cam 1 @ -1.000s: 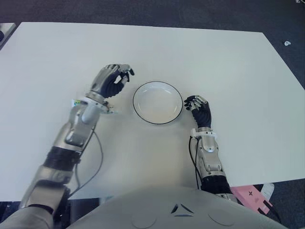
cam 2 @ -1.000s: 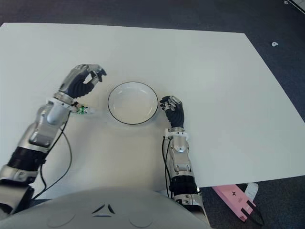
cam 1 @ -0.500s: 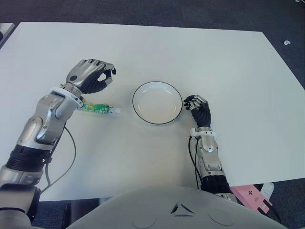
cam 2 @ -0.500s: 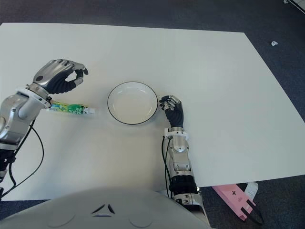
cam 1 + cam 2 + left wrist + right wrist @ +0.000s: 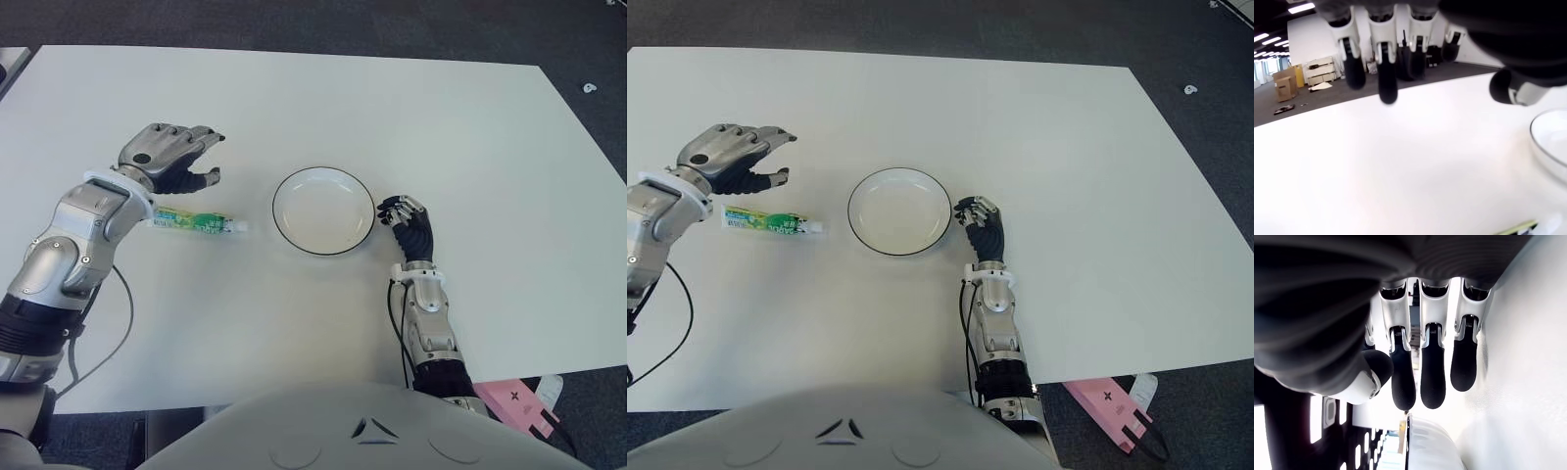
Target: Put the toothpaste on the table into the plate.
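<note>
One green-and-white toothpaste tube (image 5: 194,222), ungrasped on the white table (image 5: 294,98), left of the empty black-rimmed white plate (image 5: 324,211). Left hand (image 5: 168,166), fingers spread, held just beyond the tube; descent and grasp judged next. Right hand (image 5: 409,227), loosely curled, empty, beside the plate's right.

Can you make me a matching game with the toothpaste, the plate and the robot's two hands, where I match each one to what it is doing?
Column one:
1. toothpaste
2. plate
3. left hand
4. right hand

Column two:
A. empty, in the middle of the table
B. fingers spread, holding nothing, just behind the tube
C. lying flat on the table, to the left of the plate
D. idle, close beside the plate's right rim

Pairs: 1-C, 2-A, 3-B, 4-D
</note>
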